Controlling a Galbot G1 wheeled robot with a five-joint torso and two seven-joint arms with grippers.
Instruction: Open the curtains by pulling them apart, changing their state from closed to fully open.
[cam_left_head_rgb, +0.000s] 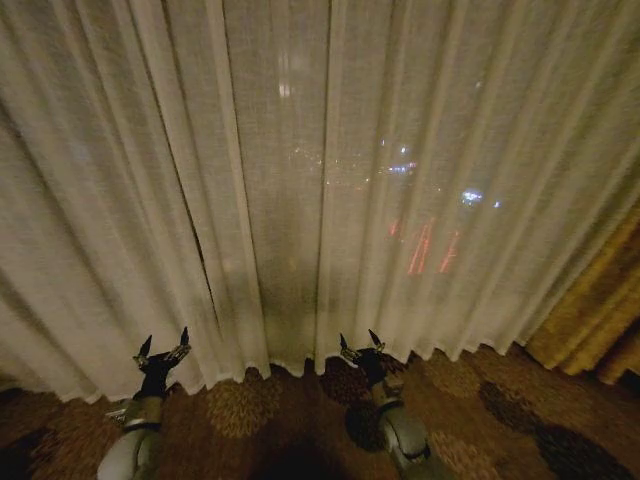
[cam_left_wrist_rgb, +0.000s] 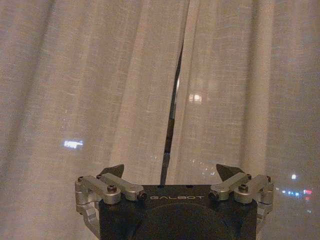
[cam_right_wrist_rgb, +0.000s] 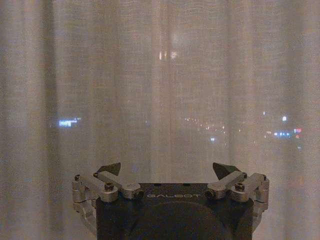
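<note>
The sheer cream curtains (cam_left_head_rgb: 300, 170) hang closed across the whole window, pleated down to the carpet, with city lights glowing through. In the left wrist view a thin dark slit (cam_left_wrist_rgb: 172, 115) runs where two panels of the curtains (cam_left_wrist_rgb: 90, 100) meet. My left gripper (cam_left_head_rgb: 163, 350) is open, low at the left, just short of the fabric. My right gripper (cam_left_head_rgb: 361, 344) is open too, low near the centre hem. Both wrist views show each gripper (cam_left_wrist_rgb: 170, 171) (cam_right_wrist_rgb: 167, 169) facing the curtains (cam_right_wrist_rgb: 160, 90) with nothing between the fingers.
A thick golden drape (cam_left_head_rgb: 595, 310) hangs at the right edge. Patterned brown carpet (cam_left_head_rgb: 480, 410) lies under the hems and around both arms.
</note>
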